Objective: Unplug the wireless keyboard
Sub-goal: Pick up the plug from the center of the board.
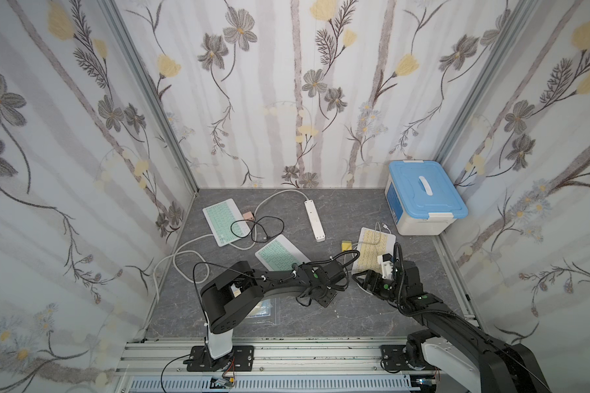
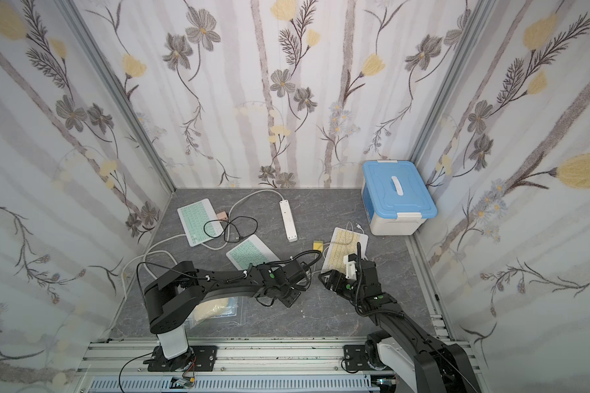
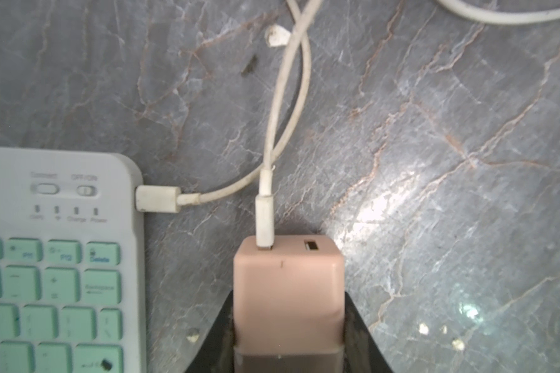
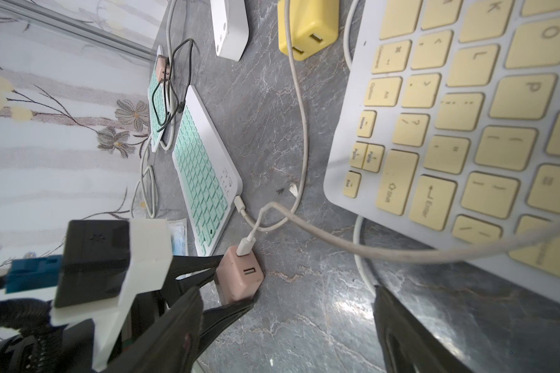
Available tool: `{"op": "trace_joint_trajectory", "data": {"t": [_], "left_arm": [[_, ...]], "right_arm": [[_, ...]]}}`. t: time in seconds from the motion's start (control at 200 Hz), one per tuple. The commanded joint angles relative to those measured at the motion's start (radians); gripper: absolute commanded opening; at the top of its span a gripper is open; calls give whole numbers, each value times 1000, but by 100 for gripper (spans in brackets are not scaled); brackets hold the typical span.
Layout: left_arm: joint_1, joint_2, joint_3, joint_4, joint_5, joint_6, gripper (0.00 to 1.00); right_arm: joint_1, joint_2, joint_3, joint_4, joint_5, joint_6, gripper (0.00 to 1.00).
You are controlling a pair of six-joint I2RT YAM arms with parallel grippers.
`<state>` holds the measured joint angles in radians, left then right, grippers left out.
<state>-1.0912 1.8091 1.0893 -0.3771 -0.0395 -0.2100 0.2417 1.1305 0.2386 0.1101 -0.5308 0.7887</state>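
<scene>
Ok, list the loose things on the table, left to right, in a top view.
Left to right: far mint-green keyboard → near mint-green keyboard → white power strip → small yellow charger block → yellow-keyed white keyboard → blue-lidded plastic box.

Left arm (image 1: 280, 285) covers one end of the nearer mint keyboard (image 1: 276, 253).

mint keyboard (image 3: 62, 258) reads "off/on", "charge", "delete"; yellow keyboard (image 4: 466, 129) keys read "enter", "shift", "command".

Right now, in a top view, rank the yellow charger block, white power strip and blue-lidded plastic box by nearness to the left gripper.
1. Yellow charger block, just beyond.
2. White power strip, mid-table.
3. Blue-lidded plastic box, back right corner.
</scene>
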Motion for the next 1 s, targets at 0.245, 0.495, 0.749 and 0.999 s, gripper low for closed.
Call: {"op": "trace_joint_trajectory", "data": {"t": [0.245,0.495,0.749,0.999], "left_arm": [[-1,-293,-101,161,-70,204,0],[2,-420,-106,159,-10,313,0],[2,-455,-111,194,23,290,0],[18,-459,-79,140,144,274,0]], "right_arm": [[18,-128,20,221,-172,85,79],[88,-184,88,256,-139,20,73],[168,-69,111,430,-156,125,68],[195,-29,137,486,-180,113,51]]}}
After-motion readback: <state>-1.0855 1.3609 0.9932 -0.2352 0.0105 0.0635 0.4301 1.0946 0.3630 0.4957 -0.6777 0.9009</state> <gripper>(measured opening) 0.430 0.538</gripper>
